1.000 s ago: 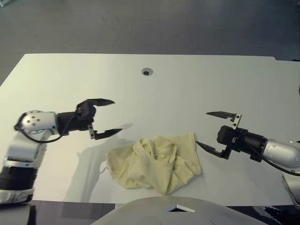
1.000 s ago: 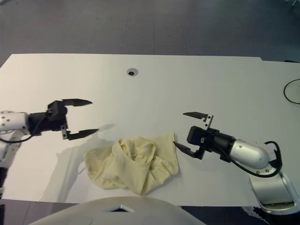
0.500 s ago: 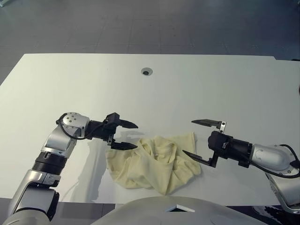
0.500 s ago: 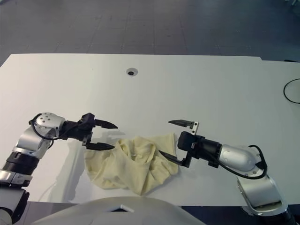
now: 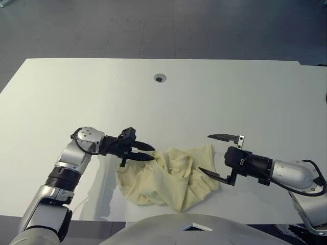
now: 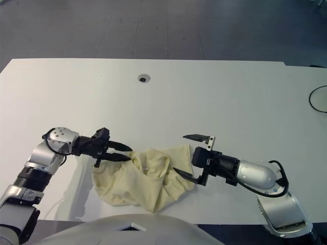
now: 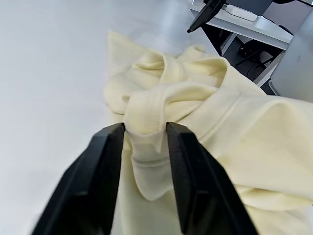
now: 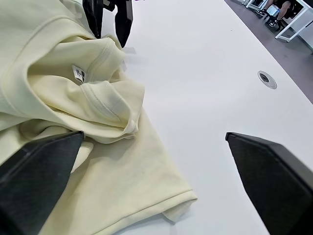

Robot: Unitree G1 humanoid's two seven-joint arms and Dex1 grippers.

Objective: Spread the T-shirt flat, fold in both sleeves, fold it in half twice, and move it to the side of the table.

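Note:
A pale yellow T-shirt (image 5: pixel 168 176) lies crumpled near the front edge of the white table (image 5: pixel 230 92). My left gripper (image 5: pixel 148 154) is at the shirt's upper left edge. The left wrist view shows this gripper (image 7: pixel 144 128) shut on a bunched fold of the T-shirt (image 7: pixel 234 122). My right gripper (image 5: pixel 204 153) stands open at the shirt's right edge, one finger above the cloth and one low beside the hem. In the right wrist view the T-shirt (image 8: pixel 98 98) lies between its spread fingers (image 8: pixel 44 166), and my left gripper (image 8: pixel 110 10) is at the cloth's far side.
A round cable hole (image 5: pixel 160 78) sits in the table towards the back. A black cable (image 6: pixel 319 97) loops at the table's right edge. The shirt lies close to the front edge, with bare table on the left, on the right and behind it.
My left gripper moved right to the shirt and shut on a fold at its left edge. My right gripper moved left to the shirt's right edge and stayed open.

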